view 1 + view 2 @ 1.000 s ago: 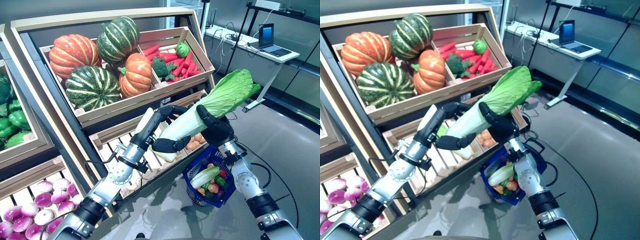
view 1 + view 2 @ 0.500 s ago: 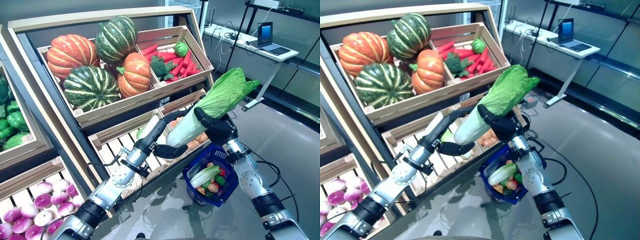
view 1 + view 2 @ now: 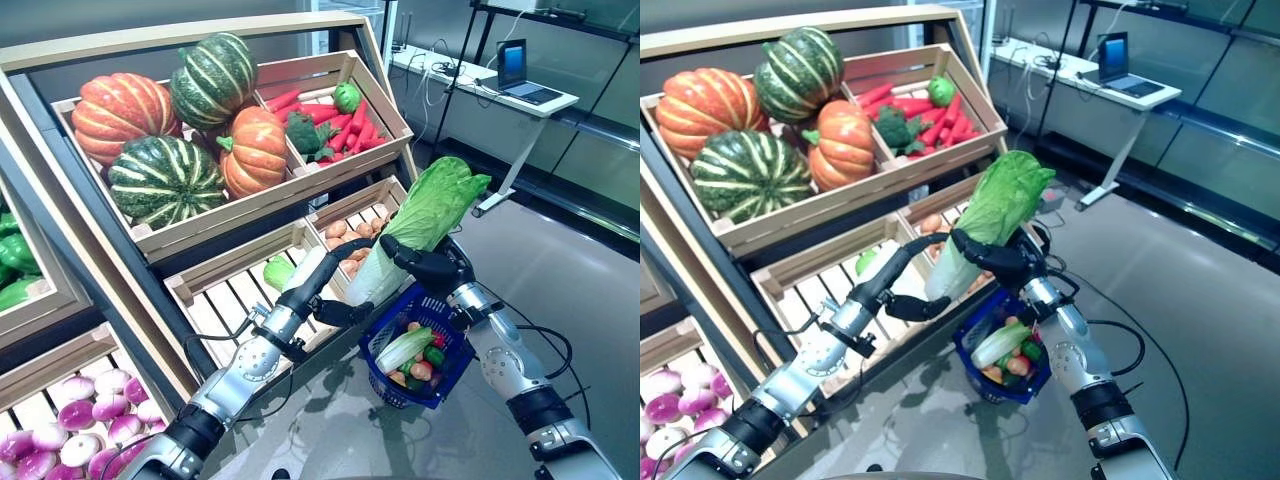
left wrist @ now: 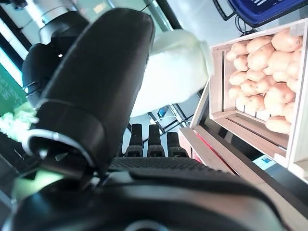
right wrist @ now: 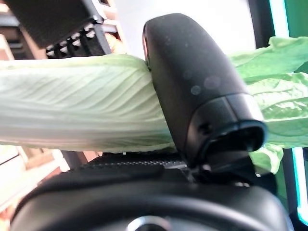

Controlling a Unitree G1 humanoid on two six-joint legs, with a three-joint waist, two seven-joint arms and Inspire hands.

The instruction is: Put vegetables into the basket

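My right hand [image 3: 432,268] is shut on a long napa cabbage [image 3: 420,215]. The cabbage stands tilted, with its green leaves up and its white base down to the left. My right wrist view shows the thumb [image 5: 192,82] curled across the cabbage [image 5: 72,106]. A blue basket [image 3: 385,378] hangs just below that hand. It holds another pale cabbage [image 3: 405,348] and several small vegetables. My left hand [image 3: 335,312] is open, still around the cabbage's white base [image 4: 175,72].
A slanted wooden shelf stands at left. Its crates hold pumpkins [image 3: 165,120], carrots and broccoli [image 3: 335,110], potatoes [image 3: 350,232], one green vegetable [image 3: 278,272] and purple-white bulbs [image 3: 95,420]. A desk with a laptop [image 3: 520,68] stands at the back right, grey floor before it.
My left hand has let go of the cabbage's base but come down along with it. My right hand has brought the cabbage lower, closer over the basket. The camera has shifted a little.
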